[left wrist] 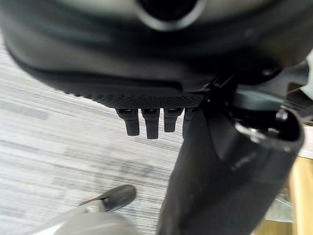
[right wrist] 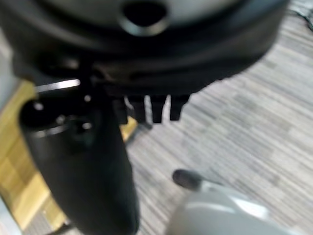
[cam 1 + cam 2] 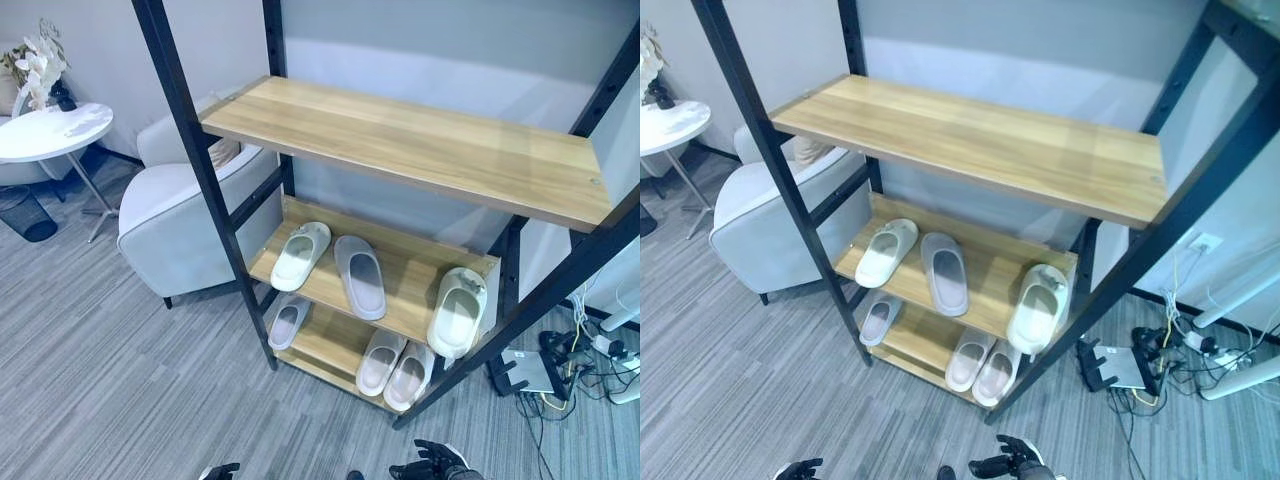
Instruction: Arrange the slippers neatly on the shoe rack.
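Holding six slippers (image 3: 359,276) on two lower shelves, shoe rack (image 3: 400,145) faces empty, relaxed hands (image 3: 432,464).

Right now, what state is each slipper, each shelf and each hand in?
Top shelf: bare.
Middle-shelf left slipper: upright, angled.
Middle slipper: upright.
Right slipper: overhanging the front edge.
Bottom-shelf single slipper: upright.
Bottom-shelf pair: side by side.
Left hand: open, holding nothing.
Right hand: open, holding nothing.
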